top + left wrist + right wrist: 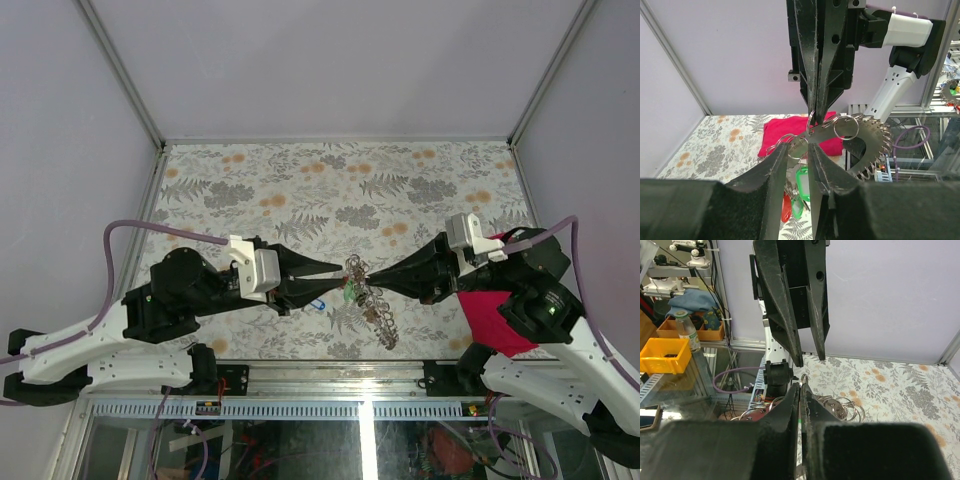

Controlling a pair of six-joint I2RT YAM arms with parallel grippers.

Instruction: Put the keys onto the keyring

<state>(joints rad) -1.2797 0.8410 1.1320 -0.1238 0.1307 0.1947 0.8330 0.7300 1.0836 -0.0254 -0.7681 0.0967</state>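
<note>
Top external view: tip to tip — right gripper (372,277) clamped on the keyring (353,268), left gripper (336,277) narrowly open beside it. Threading step, I'd judge; next needs fine alignment.

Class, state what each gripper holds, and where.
Right gripper pinches the keyring by its wire; left gripper holds nothing, its fingers slightly apart.

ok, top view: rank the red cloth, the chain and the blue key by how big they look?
1. red cloth, largest even though partly hidden
2. chain
3. blue key, just a speck
</note>
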